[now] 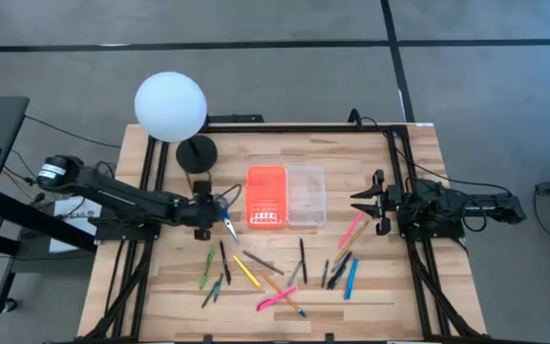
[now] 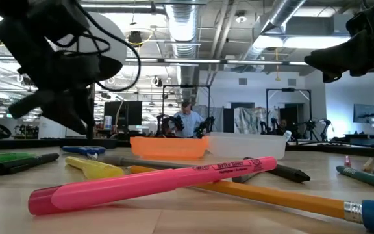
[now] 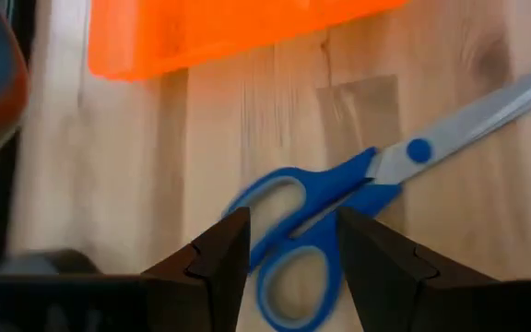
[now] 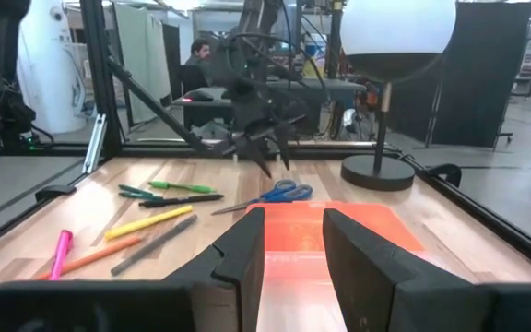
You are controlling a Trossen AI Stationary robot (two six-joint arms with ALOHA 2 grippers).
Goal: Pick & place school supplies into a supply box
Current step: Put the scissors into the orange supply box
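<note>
Your left gripper (image 3: 289,244) hangs over the blue-handled scissors (image 1: 225,216), fingers partly open and straddling the handle loops, nothing held yet. The scissors lie flat on the wooden table (image 1: 418,277), just beside the supply box's orange lid (image 1: 265,198), blades pointing away from it toward the scattered pens.

The clear tray (image 1: 306,195) sits touching the lid on its far side from the scissors. Your right gripper (image 4: 293,244) waits near that tray, above the table, fingers partly apart and empty.

To do this pick well, you would likely want to come straight down so that one finger lands inside a handle loop or both close across the joined handles, not on the thin blades, which would slip. Keep the wrist square to the handles. The lid's edge is close, so a sideways drift could nudge it.

The rest of the supplies lie in front of the box: a yellow pencil (image 1: 245,270), a pink highlighter (image 1: 277,298), green pens (image 1: 207,270) and a blue pen (image 1: 352,276) among them. The white globe lamp (image 1: 171,107) stands behind the left arm, clear of the work.
</note>
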